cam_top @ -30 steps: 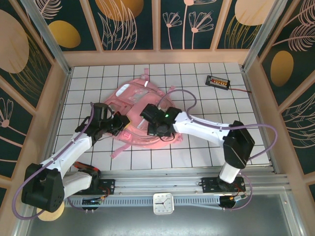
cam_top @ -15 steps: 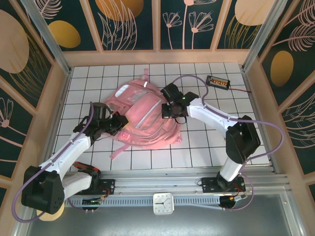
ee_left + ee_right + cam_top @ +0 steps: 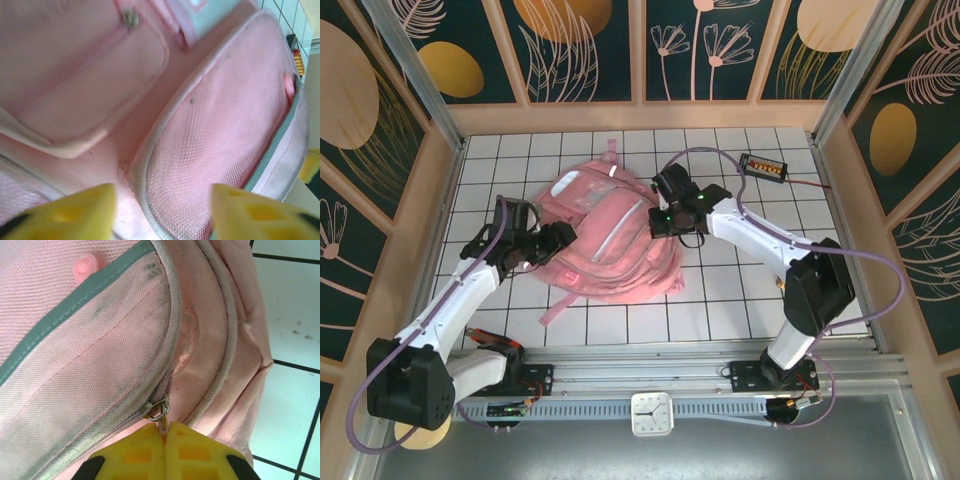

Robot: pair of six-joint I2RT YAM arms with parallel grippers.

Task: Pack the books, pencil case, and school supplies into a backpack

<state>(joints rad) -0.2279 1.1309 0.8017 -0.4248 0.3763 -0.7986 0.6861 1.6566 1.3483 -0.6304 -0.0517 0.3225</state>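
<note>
1. The big soft pink backpack point(image 3: 610, 240) lies flat in the middle of the white tiled table point(image 3: 740, 290). It looks puffy and full.
2. The right hand point(image 3: 167, 432) is at the right side of the bag. Its two yellow fingers are pressed tight together. They pinch the little metal zip pull point(image 3: 160, 412) on the bag's edge.
3. The left hand point(image 3: 548, 243) is at the left side of the bag, by the net side pocket point(image 3: 220, 135). Its yellow fingers are wide apart and there is nothing between them. I cannot tell if they touch the cloth.
4. What looks done: I think the books, the pencil case and the school supplies are already inside. The bag is fat and a hand is busy with the zip. But I cannot see into the bag, so this is a guess.
5. What looks left: pulling the zip all the way round. I cannot tell how much of the zip is shut so far.
6. A small black box with orange dots point(image 3: 763, 166) sits far off near the back right corner. It is not one of the things to pack.
</note>
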